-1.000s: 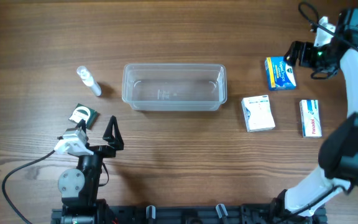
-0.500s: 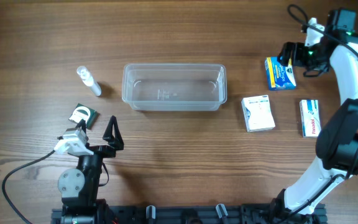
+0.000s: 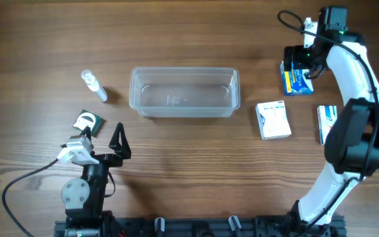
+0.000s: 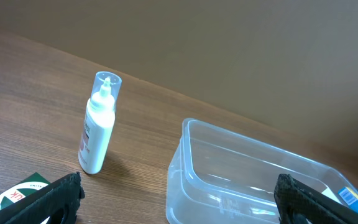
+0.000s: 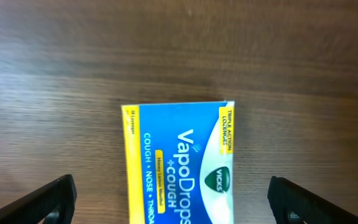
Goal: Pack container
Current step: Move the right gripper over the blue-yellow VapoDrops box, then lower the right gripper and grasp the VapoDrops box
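Right gripper: the jaws stand wide apart and hold nothing. It hangs over the blue VapoDrops box. In the wrist view one dark finger shows at each lower corner, each well clear of the box's long sides.
Blue VapoDrops box: it lies flat on the wooden table, at the far right. It has a yellow stripe down one long side and a white panel with a green badge.
Left gripper: the jaws are also spread wide and grip nothing. It sits at the front left of the table, facing the container.
Container: a clear plastic rectangular tub with rounded corners and a rim. It stands open-topped near the middle of the table, toward the far side. Inside, only its own bare floor shows, with the wood grain visible through it. It is well apart from both grippers.
Small bottle: white with a clear cap, it stands upright to the left of the container, apart from it.
Green packet: dark green with white lettering, it lies just beside the left gripper.
White box: it lies flat to the right of the container, nearer the front than the blue box.
White and blue box: it lies farther right, partly hidden by the right arm.
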`<move>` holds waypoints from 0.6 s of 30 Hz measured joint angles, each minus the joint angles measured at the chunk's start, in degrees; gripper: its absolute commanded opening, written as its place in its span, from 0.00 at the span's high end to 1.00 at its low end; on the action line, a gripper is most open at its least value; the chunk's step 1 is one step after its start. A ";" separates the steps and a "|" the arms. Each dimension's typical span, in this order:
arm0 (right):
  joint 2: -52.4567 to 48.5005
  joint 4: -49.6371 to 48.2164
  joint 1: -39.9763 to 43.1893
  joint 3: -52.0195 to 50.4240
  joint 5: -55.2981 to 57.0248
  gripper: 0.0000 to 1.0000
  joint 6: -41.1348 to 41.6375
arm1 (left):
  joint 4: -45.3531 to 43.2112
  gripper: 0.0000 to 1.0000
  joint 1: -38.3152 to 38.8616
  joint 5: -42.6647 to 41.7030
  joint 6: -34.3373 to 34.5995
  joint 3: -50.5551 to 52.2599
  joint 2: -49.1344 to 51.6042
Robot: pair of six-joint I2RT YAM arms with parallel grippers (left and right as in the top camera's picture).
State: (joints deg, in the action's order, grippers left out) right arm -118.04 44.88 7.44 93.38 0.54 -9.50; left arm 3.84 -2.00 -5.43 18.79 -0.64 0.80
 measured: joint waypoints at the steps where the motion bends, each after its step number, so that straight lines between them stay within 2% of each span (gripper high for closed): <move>1: -0.81 0.00 0.00 0.00 0.13 0.00 0.04 | 0.00 0.00 0.00 0.00 0.00 0.00 0.00; 18: -4.13 2.75 1.03 0.00 0.20 0.00 1.75 | 0.00 0.00 0.00 0.00 0.02 0.00 0.00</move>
State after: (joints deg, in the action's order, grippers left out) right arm -122.17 47.64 8.47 93.38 0.73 -7.75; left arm 3.84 -2.00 -5.43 18.81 -0.64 0.80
